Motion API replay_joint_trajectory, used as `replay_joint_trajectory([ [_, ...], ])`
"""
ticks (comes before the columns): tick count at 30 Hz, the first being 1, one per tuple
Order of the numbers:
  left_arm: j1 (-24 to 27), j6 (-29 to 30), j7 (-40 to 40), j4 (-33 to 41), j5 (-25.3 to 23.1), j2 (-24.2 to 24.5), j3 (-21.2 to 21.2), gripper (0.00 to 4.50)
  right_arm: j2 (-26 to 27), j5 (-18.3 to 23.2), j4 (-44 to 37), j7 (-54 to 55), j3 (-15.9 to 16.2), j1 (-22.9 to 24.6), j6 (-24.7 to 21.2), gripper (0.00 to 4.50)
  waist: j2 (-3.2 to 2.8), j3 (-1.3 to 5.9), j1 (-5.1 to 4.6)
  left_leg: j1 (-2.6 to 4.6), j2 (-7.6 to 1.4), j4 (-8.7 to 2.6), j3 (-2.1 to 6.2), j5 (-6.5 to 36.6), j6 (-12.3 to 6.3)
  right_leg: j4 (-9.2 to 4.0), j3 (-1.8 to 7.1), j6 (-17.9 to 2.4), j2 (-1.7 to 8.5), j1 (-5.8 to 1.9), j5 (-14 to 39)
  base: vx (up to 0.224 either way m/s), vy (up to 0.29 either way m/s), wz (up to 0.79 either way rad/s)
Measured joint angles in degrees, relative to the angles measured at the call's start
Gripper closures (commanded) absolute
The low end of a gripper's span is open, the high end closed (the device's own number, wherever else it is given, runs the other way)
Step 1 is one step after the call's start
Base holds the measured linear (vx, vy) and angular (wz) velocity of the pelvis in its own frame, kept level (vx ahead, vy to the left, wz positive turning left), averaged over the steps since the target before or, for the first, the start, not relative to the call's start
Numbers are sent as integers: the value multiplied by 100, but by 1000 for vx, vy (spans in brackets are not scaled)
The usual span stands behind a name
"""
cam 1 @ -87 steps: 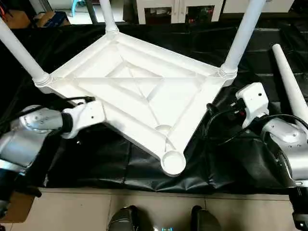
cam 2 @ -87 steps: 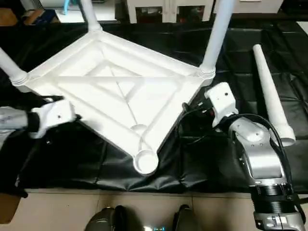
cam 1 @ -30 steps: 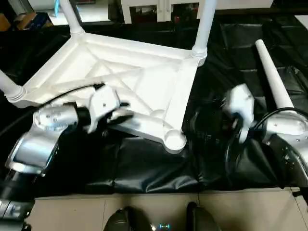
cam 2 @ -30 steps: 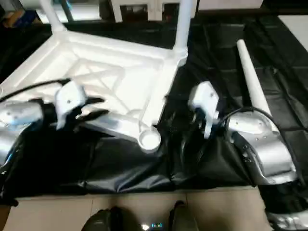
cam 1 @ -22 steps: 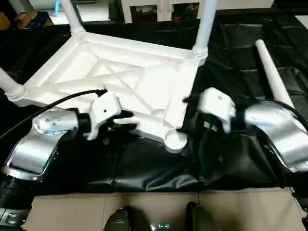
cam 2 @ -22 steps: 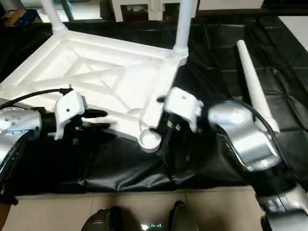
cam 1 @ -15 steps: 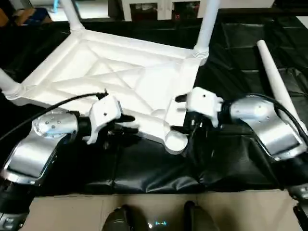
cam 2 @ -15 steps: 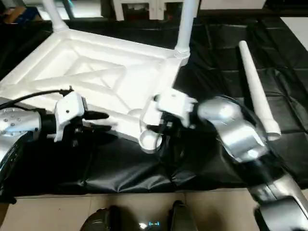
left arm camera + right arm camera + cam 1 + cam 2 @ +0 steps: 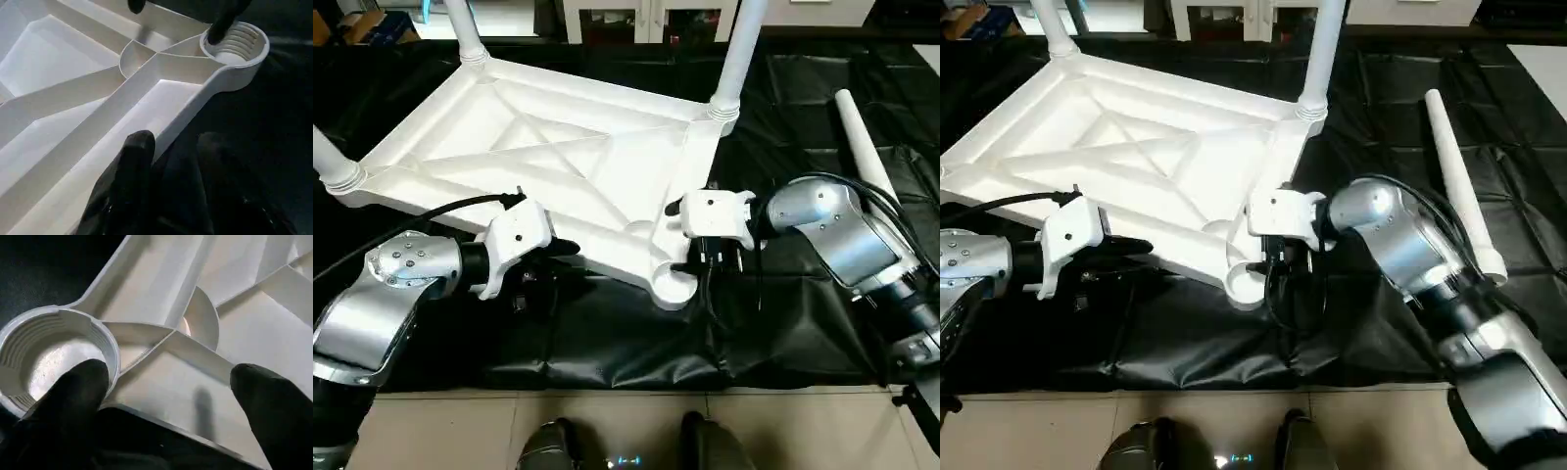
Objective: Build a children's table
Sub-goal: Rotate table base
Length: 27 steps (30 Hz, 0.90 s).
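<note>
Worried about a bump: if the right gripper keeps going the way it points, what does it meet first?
Probably the table top itself: the right gripper stands open at the rim by the empty corner socket.

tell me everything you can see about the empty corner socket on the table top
The empty corner socket is a round white plastic cup at the corner of the upturned table top nearest the robot, above the black sheet. Its inner wall is ridged like a thread and its floor is bare; no leg stands in it. Ribs run from it into the underside. The right gripper stands wide open around it, one finger at its rim. The left gripper grips the top's edge nearby.
</note>
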<state>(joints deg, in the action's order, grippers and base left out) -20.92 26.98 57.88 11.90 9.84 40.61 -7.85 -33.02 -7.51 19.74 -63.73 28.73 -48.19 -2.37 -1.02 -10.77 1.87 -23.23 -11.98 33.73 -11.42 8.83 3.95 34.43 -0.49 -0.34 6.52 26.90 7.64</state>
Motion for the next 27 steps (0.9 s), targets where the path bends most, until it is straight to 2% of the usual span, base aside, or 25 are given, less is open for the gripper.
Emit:
replay_joint_trajectory([
  [9, -2, -84, -202, 23, -125, -9, 0, 277, 267, -513, 963, 948, 45, -327, 722, 0, 25, 7, -27, 5, 1, 24, 0, 4, 9, 2, 4, -2, -7, -3, -2, 0, 0, 0],
  [15, -24, -118, -332, 21, -189, -62, -5, 277, 410, -834, 1618, 1748, -55, -456, 1037, 0, 26, 6, -11, 2, 3, 24, 1, 2, 11, 2, 13, 6, -11, -2, 2, 0, 0, 0],
  [18, -25, -113, -371, 26, -160, -120, 0, 277, 475, -464, 1519, 1593, -432, -327, 750, 0, 31, 3, -8, -1, 3, 26, 1, 2, 11, 3, 15, -8, -12, -2, -8, 0, 0, 0],
  [20, -13, -30, -377, 78, 43, -248, 97, 277, 674, 306, 891, 1466, -1053, -109, 54, 0, 27, -3, -12, -11, 3, 27, 1, 2, 10, 3, 22, -15, -12, 5, -27, 0, 0, 0],
  [21, -17, 35, -384, 126, 173, -331, 145, 277, 717, 601, 590, 1452, -1258, -107, -235, 0, 27, -3, -15, -6, 4, 28, -1, 1, 10, 4, 22, -24, -12, 7, -42, 0, 0, 0],
  [22, -25, 156, -423, 240, 385, -488, 256, 277, 700, 960, 185, 1477, -1594, -120, -616, 0, 27, -3, -5, -7, 4, 29, 0, 1, 9, 6, 20, -36, -11, 6, -51, 0, 0, 0],
  [24, -71, 307, -497, 365, 659, -658, 401, 277, 546, 1304, -207, 1613, -2082, -219, -1051, 0, 27, -1, 25, -8, 0, 29, 4, 1, 9, 4, 17, -36, -13, 4, -50, 0, 0, 0],
  [27, -279, 386, -891, 343, 791, -1045, 619, 277, 280, 1560, -318, 2060, -2807, -336, -1554, 0, 17, 4, 81, -13, 2, 27, 1, 2, 9, -11, 10, -39, -11, -4, -43, 0, 0, 0],
])
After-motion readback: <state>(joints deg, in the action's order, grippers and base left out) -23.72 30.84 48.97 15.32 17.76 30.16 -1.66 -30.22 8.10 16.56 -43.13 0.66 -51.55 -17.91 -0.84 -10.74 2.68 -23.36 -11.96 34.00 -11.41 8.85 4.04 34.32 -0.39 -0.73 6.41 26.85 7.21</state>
